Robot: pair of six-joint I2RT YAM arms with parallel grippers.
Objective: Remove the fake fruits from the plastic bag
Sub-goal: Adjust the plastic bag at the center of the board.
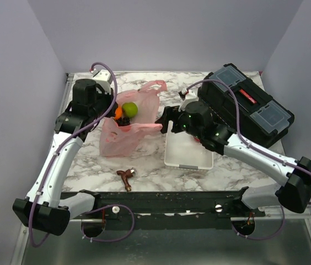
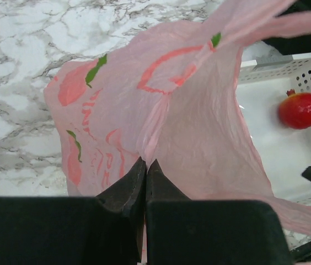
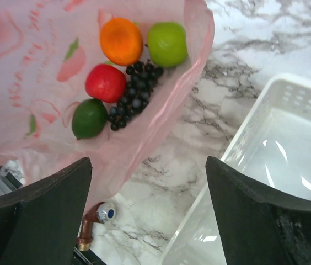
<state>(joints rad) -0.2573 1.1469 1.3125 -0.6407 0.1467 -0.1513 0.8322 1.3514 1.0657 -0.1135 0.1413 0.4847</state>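
The pink plastic bag point(image 1: 123, 138) lies open on the marble table. My left gripper point(image 1: 110, 106) is shut on the bag's edge point(image 2: 145, 163) and holds it up. Inside the bag I see an orange point(image 3: 121, 41), a light green fruit point(image 3: 167, 44), a red fruit point(image 3: 106, 83), a black grape bunch point(image 3: 133, 96) and a dark green fruit point(image 3: 89, 118). My right gripper point(image 3: 155, 215) is open and empty, above the table between the bag and the white tray point(image 3: 288, 165). It also shows in the top view point(image 1: 162, 118). A red pomegranate point(image 2: 299, 110) lies in the tray.
The white tray point(image 1: 188, 157) sits right of the bag, partly under my right arm. A black toolbox point(image 1: 249, 102) stands at the back right. A brown pipe fitting point(image 1: 125, 178) lies near the front edge, also in the right wrist view point(image 3: 92, 221).
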